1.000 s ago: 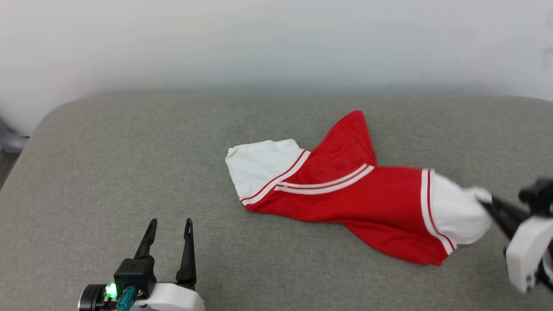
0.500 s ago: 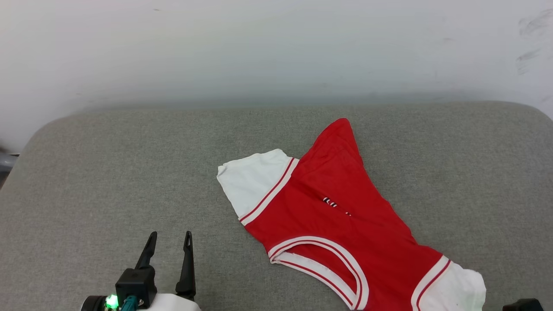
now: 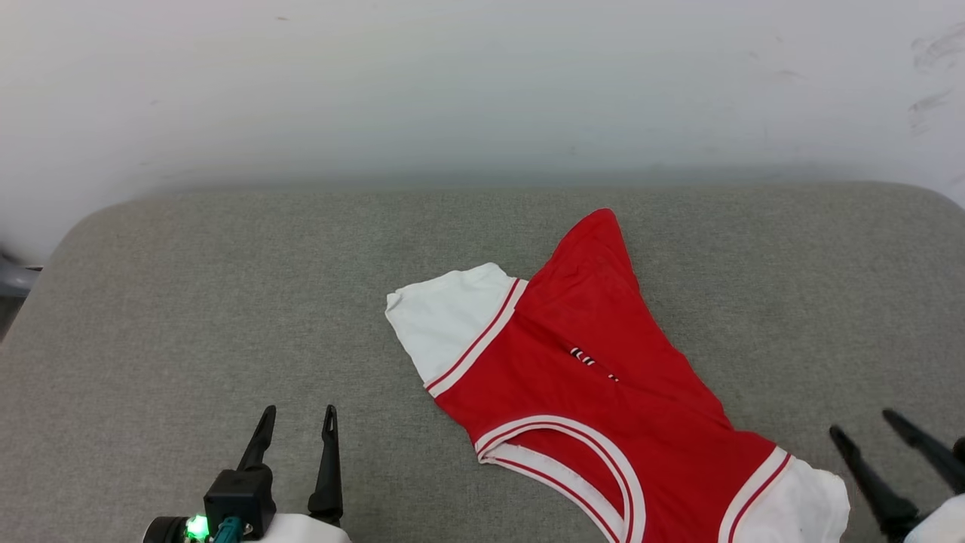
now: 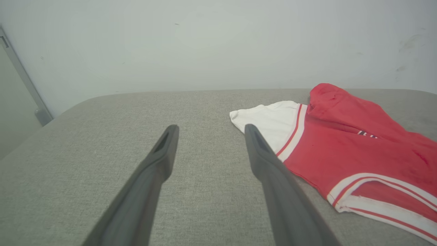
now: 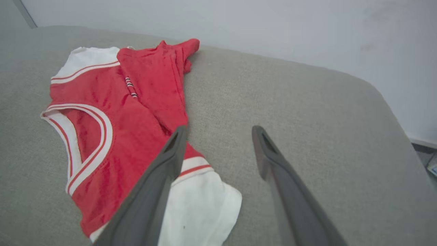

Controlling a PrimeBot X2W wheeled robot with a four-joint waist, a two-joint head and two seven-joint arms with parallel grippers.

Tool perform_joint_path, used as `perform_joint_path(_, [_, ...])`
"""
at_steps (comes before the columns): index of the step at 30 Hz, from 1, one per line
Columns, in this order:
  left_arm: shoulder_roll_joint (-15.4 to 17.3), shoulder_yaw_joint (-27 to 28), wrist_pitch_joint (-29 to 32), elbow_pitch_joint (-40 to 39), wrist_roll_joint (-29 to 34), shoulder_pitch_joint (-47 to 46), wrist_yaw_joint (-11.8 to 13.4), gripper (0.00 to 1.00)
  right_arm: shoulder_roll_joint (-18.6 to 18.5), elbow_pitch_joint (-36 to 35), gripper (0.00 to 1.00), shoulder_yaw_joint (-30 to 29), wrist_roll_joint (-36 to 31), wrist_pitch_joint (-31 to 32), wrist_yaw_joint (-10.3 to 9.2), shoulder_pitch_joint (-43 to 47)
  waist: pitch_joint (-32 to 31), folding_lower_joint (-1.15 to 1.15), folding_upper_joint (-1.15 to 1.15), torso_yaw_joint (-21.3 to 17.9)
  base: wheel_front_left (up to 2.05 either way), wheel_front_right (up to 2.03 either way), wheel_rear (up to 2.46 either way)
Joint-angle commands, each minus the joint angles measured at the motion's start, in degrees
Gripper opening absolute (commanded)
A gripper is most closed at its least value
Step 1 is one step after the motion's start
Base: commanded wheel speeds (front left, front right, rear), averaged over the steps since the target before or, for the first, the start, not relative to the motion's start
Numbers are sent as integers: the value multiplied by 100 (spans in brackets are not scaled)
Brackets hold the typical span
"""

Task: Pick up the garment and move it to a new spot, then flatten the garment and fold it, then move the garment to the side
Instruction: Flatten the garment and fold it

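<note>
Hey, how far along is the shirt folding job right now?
Done: the garment looks moved and set down on the grey cushion; the right gripper, which held its sleeve a second ago, is open beside it. In hand: nothing; the left gripper is open too. Left: flattening the rumpled body, folding, moving aside.

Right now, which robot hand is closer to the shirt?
The right. The right gripper is open just beside the shirt, at its white sleeve. The left gripper is farther off, with bare cushion between it and the shirt.
</note>
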Motion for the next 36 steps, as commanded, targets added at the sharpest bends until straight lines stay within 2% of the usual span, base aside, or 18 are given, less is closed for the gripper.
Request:
perform_joint_path(1, [-5, 1, -15, -28, 38, 36, 2, 100, -118, -333, 100, -191, -131, 93, -6, -189, 8, 0, 0, 28, 0, 0, 0])
perform_joint_path(5, [-5, -11, -15, -74, 64, -40, -13, 100, -380, -930, 100, -400, -282, 449, -6, -562, 86, 0, 0, 98, 0, 0, 0])
perform_joint_path(8, [-3, -25, -15, -123, 98, -161, -31, 100, -540, -1204, 100, -294, -219, 811, -6, -995, 231, 0, 0, 179, 0, 0, 0])
perform_joint_path(14, [-3, -88, -15, -194, 114, -419, -25, 100, -1130, -1049, 100, 707, -17, 1754, -7, -2060, 605, 0, 0, 399, 0, 0, 0])
perform_joint_path(16, [-4, -114, -14, -209, 104, -463, -21, 100, -1195, -960, 100, 904, 64, 1932, -7, -2227, 673, 0, 0, 440, 0, 0, 0])
perform_joint_path(20, [-5, -203, -15, -217, 48, -639, -9, 100, -1449, -517, 100, 1710, 450, 2692, -7, -2850, 918, 0, 0, 619, 0, 0, 0])
perform_joint_path(24, [-6, -257, -15, -219, -4, -782, 5, 100, -1531, -40, 100, 2350, 885, 3443, -6, -3264, 1120, 0, 0, 769, 0, 0, 0])
perform_joint_path(26, [-5, -289, -14, -231, -12, -828, 41, 100, -1460, 208, 100, 2569, 1094, 3679, -6, -3424, 1208, 0, 0, 822, 0, 0, 0])
perform_joint_path(31, [-5, -368, -15, -254, -53, -944, 68, 100, -1298, 819, 100, 3083, 1354, 3764, -6, -3584, 1387, 0, 0, 956, 0, 0, 0])
perform_joint_path(36, [-5, -376, -15, -249, -54, -975, 104, 100, -1143, 1374, 100, 3715, 1556, 3672, -1, -3350, 1435, 0, 0, 1004, 0, 0, 0])
